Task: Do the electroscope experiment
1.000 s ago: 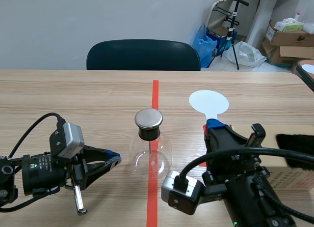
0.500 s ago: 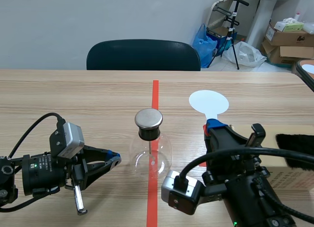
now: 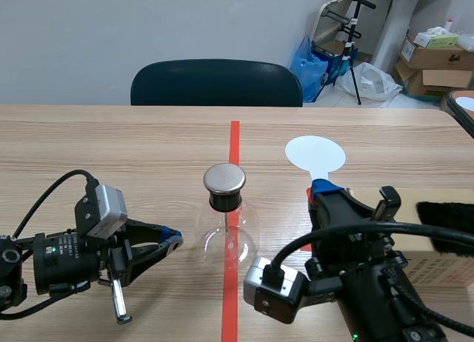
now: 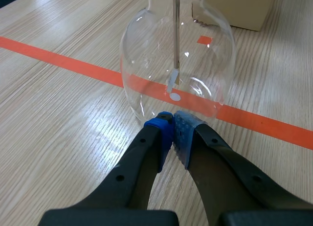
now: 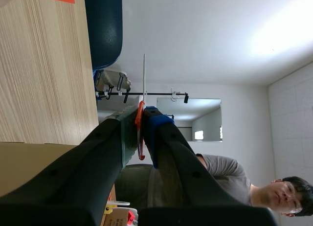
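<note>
The electroscope [image 3: 226,227] stands on the red line [image 3: 235,142] in the middle of the tabletop [image 3: 111,149]. Nothing has moved in the last second, so the test has probably not started yet. The left hand [image 3: 173,243] lies on its own side of the red line, closed on nothing, with its tips almost at the glass. The right hand [image 3: 324,188], across the red line, squeezes the white paddle [image 3: 315,152]. The electroscope stands straight up, with its metal cap [image 3: 224,178] on top and its rod [image 4: 176,35] hanging down.

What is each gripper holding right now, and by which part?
The right gripper pinches the white round paddle by its stem, below the disc. The left gripper is shut on nothing, its tips close to the glass flask.
</note>
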Motion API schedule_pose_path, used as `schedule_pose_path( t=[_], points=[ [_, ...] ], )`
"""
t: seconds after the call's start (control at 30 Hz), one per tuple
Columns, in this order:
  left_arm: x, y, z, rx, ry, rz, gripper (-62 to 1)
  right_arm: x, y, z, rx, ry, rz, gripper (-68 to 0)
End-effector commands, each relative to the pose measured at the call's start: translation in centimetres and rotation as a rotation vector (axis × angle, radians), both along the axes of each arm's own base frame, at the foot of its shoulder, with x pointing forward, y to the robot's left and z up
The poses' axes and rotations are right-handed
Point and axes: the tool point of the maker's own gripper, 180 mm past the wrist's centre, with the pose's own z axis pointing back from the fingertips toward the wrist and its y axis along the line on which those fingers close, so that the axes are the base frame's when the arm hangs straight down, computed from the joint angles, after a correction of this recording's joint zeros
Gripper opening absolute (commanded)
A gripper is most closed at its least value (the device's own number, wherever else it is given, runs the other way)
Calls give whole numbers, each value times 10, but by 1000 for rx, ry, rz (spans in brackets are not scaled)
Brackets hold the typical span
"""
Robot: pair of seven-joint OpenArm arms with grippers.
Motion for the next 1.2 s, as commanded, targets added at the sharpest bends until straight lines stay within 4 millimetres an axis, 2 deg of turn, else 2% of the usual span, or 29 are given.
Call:
schedule_pose_path(
  t=[0.0, 0.2, 0.43, 0.8, 1.17],
  points=[
    [3, -5, 9, -34, -18, 0, -579, 3, 0, 6, 1, -23, 1, -658],
    [3, -5, 9, -34, -18, 0, -579, 2, 2, 6, 1, -23, 14, -658],
    [3, -5, 9, -34, -18, 0, -579, -4, 18, 5, -4, -21, 107, -658],
    [3, -5, 9, -34, -18, 0, -579, -4, 19, 5, -4, -21, 114, -658],
    [3, -5, 9, -34, -18, 0, -579, -18, 45, 4, -13, -19, 280, -658]
  ],
)
